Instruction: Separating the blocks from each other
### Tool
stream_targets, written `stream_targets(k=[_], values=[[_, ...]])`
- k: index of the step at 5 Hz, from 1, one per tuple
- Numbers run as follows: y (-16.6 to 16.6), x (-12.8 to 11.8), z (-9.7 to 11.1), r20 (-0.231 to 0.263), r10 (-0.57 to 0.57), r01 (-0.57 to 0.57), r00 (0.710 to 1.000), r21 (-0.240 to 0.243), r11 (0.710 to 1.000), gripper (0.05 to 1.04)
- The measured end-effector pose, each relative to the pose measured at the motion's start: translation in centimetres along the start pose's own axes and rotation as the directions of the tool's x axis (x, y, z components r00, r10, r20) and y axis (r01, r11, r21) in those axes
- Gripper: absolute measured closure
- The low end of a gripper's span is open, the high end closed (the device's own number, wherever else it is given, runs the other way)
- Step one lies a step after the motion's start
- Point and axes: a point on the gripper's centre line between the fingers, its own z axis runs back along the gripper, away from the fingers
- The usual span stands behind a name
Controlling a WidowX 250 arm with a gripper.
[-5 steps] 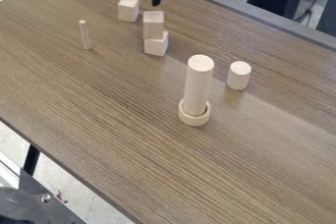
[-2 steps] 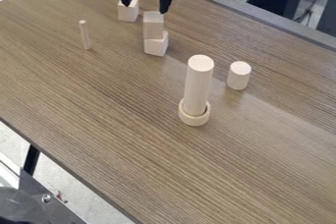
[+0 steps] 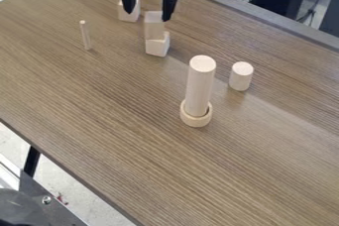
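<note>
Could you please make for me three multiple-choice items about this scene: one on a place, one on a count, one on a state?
1. Where does the tall pale wooden cylinder stand?
A) On a square block
B) In a round wooden ring
C) On the floor

2. How many pale wooden blocks with flat sides are on the brown table?
A) One
B) Six
C) Three

3. What state is the black two-finger gripper in?
A) Open
B) Shut on the ring
C) Shut on the cylinder

Key:
1. B: the ring surrounds the cylinder's foot.
2. C: an upper block sits on a lower block, and a separate block is partly behind a finger.
3. A: its two fingers are wide apart with nothing held between them.
</note>
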Motion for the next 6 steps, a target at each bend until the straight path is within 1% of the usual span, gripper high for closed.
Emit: stream_targets(k=[2, 3, 4, 5, 6], values=[[-0.3, -0.1, 0.0, -0.007, 0.003, -0.003, 1.000, -0.005, 1.000, 0.085], [-0.3, -0.6, -0.4, -0.025, 0.007, -0.007, 1.000, -0.004, 1.000, 0.085], [-0.1, -1.0, -0.8, -0.033, 0.017, -0.017, 0.999, 0.007, 1.000, 0.116], [-0.1, -1.2, -1.1, -0.035, 0.019, -0.019, 0.999, 0.004, 1.000, 0.389], [0.0, -1.1, -1.1, -0.034, 0.023, -0.023, 0.999, -0.001, 1.000, 0.532]])
